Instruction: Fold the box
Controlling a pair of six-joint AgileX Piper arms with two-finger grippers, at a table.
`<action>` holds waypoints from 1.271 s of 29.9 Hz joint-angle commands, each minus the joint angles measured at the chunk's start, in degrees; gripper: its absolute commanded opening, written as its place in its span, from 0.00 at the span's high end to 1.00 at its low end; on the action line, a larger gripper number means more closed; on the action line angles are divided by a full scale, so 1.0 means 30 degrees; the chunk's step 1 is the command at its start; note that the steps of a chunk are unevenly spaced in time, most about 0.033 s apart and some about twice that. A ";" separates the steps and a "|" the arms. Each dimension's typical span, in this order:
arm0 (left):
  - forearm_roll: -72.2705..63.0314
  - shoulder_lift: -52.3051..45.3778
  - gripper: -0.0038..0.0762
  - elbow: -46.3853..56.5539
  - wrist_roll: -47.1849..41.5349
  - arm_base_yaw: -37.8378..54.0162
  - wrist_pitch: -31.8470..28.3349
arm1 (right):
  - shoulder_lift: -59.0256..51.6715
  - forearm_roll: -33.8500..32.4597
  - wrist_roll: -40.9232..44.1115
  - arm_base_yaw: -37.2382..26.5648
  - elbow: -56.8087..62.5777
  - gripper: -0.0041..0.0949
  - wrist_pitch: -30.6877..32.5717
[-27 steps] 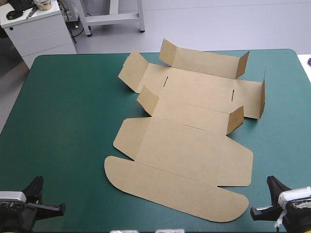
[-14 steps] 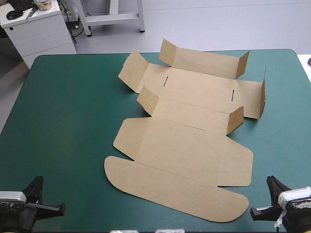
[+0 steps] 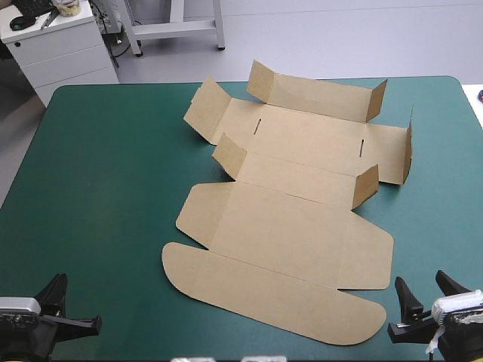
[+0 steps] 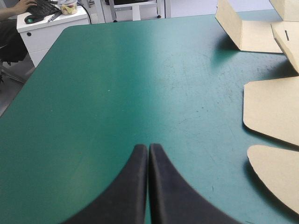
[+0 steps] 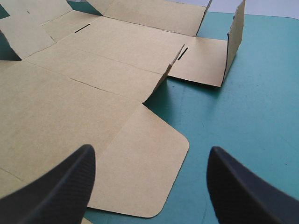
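The brown box (image 3: 287, 219) lies unfolded mid-table. Its rounded lid flap points toward the near edge, and short flaps stand up at the far end and along the middle fold. My left gripper (image 3: 57, 286) rests shut at the near left corner, well clear of the board. In the left wrist view its fingers (image 4: 148, 154) meet in one arch over bare cover, with the box's edge (image 4: 275, 112) off to the side. My right gripper (image 3: 421, 290) stands open at the near right corner. In the right wrist view the right gripper (image 5: 150, 151) hovers empty over the rounded corner of the box (image 5: 93, 84).
The teal-green cover (image 3: 98, 173) lies bare on the left half and along the right edge. A white drawer cabinet (image 3: 56, 45) stands beyond the far left corner, and a metal frame (image 3: 177, 26) stands beyond the far edge.
My right gripper, shut in the earlier frames, has spread its fingers apart. The box and the left gripper have not moved.
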 commanded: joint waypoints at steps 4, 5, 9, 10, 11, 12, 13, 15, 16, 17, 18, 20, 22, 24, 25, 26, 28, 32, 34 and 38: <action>-0.0141 -0.0223 0.96 -0.0453 0.0021 0.0044 -0.1432 | 0.2121 0.0085 0.0613 0.0061 -0.1058 0.29 -0.0474; -0.0141 -0.0223 0.96 -0.0453 0.0021 0.0044 -0.1432 | 0.2537 0.0223 0.0919 0.0061 -0.1348 0.29 -0.0303; -0.0141 -0.0223 0.96 -0.0453 0.0021 0.0044 -0.1432 | 0.4877 0.1449 0.1634 0.0061 -0.2779 0.29 -0.0042; -0.0141 -0.0223 0.96 -0.0453 0.0021 0.0044 -0.1432 | 0.5620 0.1551 0.2043 0.0061 -0.3273 0.29 0.0033; -0.0141 -0.0223 0.96 -0.0453 0.0021 0.0044 -0.1432 | 0.6565 0.1551 0.2716 0.0061 -0.3900 0.29 0.0287; -0.0141 -0.0223 0.96 -0.0453 0.0021 0.0044 -0.1432 | 0.7242 0.1551 0.2995 0.0061 -0.4320 0.29 0.0399; -0.0141 -0.0223 0.96 -0.0453 0.0021 0.0044 -0.1432 | 0.7927 0.1551 0.3338 0.0061 -0.4835 0.29 0.0505; -0.0141 -0.0223 0.96 -0.0453 0.0021 0.0044 -0.1432 | 0.9514 0.1678 0.3497 0.0061 -0.5688 0.29 0.0578; -0.0141 -0.0223 0.96 -0.0453 0.0021 0.0044 -0.1432 | 1.0601 0.1766 0.3535 0.0061 -0.6133 0.29 0.0613; -0.0141 -0.0223 0.96 -0.0453 0.0021 0.0044 -0.1432 | 1.1492 0.1823 0.3532 0.0061 -0.6682 0.29 0.0653; -0.0141 -0.0223 0.96 -0.0453 0.0021 0.0044 -0.1432 | 1.2212 0.1823 0.3574 0.0061 -0.6951 0.29 0.0653; -0.0156 -0.0223 0.96 -0.0453 0.0021 0.0044 -0.1432 | 1.3952 0.1823 0.3846 0.0061 -0.7941 0.28 0.0606; -0.0156 -0.0223 0.96 -0.0453 0.0021 0.0044 -0.1432 | 1.5463 0.1823 0.3930 0.0061 -0.8720 0.28 0.0471; -0.0156 -0.0223 0.96 -0.0453 0.0021 0.0044 -0.1432 | 1.7119 0.1823 0.4052 0.0061 -0.9789 0.28 0.0435; -0.0156 -0.0223 0.96 -0.0453 0.0021 0.0044 -0.1432 | 1.7771 0.1823 0.4052 0.0061 -1.0348 0.28 0.0435; -0.0156 -0.0223 0.96 -0.0453 0.0021 0.0044 -0.1432 | 1.8731 0.1823 0.4052 0.0061 -1.0906 0.28 0.0471; -0.0156 -0.0223 0.96 -0.0453 0.0021 0.0044 -0.1432 | 2.0210 0.1823 0.4052 0.0061 -1.1949 0.28 0.0642; -0.0156 -0.0223 0.96 -0.0453 0.0021 0.0044 -0.1432 | 2.3503 0.1615 0.4052 0.0061 -1.4191 0.28 0.1245; -0.0156 -0.0223 0.96 -0.0453 0.0021 0.0044 -0.1432 | 2.4958 0.1455 0.4087 -0.0057 -1.5201 0.28 0.1852; -0.0156 -0.0223 0.96 -0.0453 0.0021 0.0044 -0.1432 | 2.7840 0.1727 0.3789 -0.0844 -1.7190 0.23 0.3346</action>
